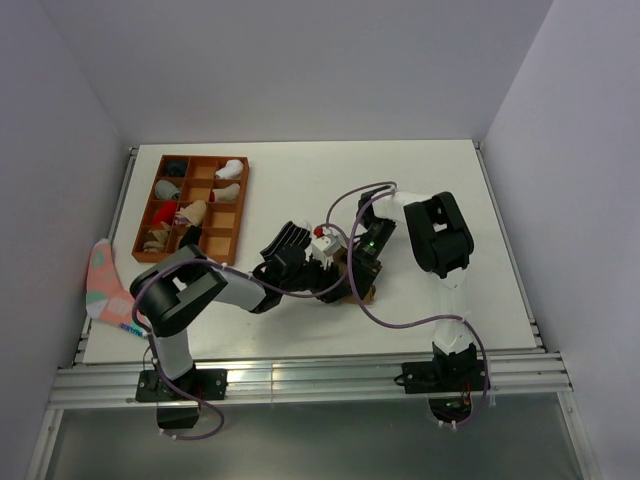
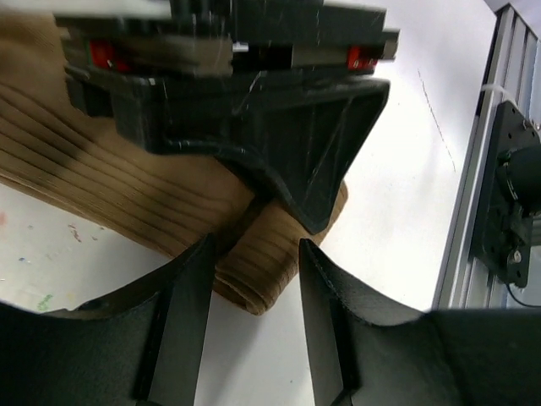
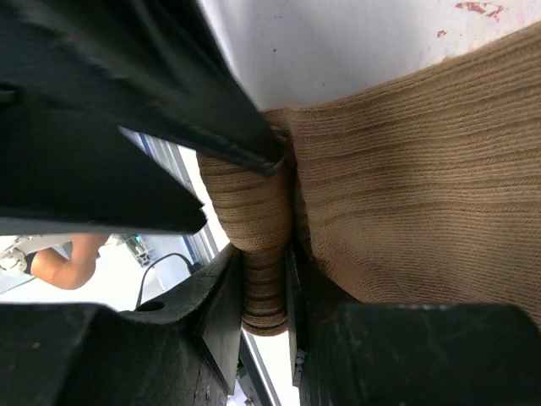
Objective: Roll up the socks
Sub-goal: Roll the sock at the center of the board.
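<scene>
The tan-brown ribbed sock (image 2: 101, 182) lies on the white table with one end rolled (image 2: 258, 275). My right gripper (image 3: 264, 264) is shut on that rolled end (image 3: 264, 211), pinching it between both pads. My left gripper (image 2: 256, 247) is open, its fingers standing either side of the same rolled end, with the right gripper's black body (image 2: 279, 127) just beyond it. In the top view both grippers (image 1: 338, 272) meet at mid-table over the tan sock (image 1: 362, 293). A dark striped shape (image 1: 288, 240) shows by the left wrist; I cannot tell what it is.
A brown compartment tray (image 1: 237, 212) with several sock bundles stands at the back left. A pink sock with teal patches (image 1: 104, 285) hangs at the table's left edge. Purple cables (image 1: 390, 318) loop over the table near the right arm. The metal rail (image 2: 473, 211) runs along the near edge.
</scene>
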Controlling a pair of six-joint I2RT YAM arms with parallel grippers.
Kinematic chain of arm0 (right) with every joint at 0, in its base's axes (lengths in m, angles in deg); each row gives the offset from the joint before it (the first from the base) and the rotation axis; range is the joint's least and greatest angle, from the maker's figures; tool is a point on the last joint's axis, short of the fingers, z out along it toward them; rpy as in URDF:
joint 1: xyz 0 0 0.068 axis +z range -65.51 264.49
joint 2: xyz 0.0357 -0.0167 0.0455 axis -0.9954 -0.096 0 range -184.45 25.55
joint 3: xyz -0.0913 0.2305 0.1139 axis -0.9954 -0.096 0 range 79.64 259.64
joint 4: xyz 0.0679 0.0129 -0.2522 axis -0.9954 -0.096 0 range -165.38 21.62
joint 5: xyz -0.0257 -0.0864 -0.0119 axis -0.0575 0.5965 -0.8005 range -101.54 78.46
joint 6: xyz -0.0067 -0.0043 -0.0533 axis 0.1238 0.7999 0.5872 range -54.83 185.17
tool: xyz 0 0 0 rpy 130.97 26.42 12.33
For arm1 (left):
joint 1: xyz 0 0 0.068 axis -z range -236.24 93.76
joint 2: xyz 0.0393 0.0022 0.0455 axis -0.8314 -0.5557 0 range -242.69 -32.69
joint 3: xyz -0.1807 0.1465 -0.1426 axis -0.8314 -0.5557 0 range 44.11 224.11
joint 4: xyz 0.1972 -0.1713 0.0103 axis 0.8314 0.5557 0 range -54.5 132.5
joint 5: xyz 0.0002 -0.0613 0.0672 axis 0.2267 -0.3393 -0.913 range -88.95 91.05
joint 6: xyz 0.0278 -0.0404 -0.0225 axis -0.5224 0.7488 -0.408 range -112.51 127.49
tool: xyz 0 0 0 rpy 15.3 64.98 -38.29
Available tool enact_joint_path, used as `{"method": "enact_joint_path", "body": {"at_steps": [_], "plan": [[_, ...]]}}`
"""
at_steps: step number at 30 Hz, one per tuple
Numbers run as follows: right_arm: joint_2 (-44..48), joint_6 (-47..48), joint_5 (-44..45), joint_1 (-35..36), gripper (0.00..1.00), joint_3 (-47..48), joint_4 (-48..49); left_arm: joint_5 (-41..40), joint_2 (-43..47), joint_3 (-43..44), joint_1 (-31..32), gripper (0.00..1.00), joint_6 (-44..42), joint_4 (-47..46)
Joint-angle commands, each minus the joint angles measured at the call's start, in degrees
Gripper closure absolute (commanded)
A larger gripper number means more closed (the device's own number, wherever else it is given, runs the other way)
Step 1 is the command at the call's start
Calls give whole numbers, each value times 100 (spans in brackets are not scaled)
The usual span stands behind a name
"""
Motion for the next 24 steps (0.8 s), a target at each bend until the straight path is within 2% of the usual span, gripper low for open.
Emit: {"method": "enact_joint_path", "body": {"at_steps": [1,8,11,12,14,15,17,18,21,24], "plan": [[-92,42,63,-38,82,111,-11,330,-163,92,30,50,31,-584],[-75,-28,116,-38,82,-12,129,463,-480,4,30,51,321,-962],[13,-151,168,-38,83,-108,313,410,-559,30,39,57,444,-945],[101,-256,177,-38,82,-205,480,375,-585,39,39,63,462,-884],[293,-353,212,-38,80,-319,674,217,-577,48,82,67,549,-831],[347,-449,221,-30,76,-442,857,147,-577,74,109,76,558,-691],[513,-608,239,-38,70,-539,1060,68,-594,127,205,82,559,-585],[558,-687,230,-30,66,-600,1166,-11,-612,162,249,89,541,-402],[716,-881,204,-38,62,-671,1324,-100,-673,268,364,100,567,-251],[979,-1039,186,-47,58,-759,1447,-249,-691,224,382,100,708,-251]]}}
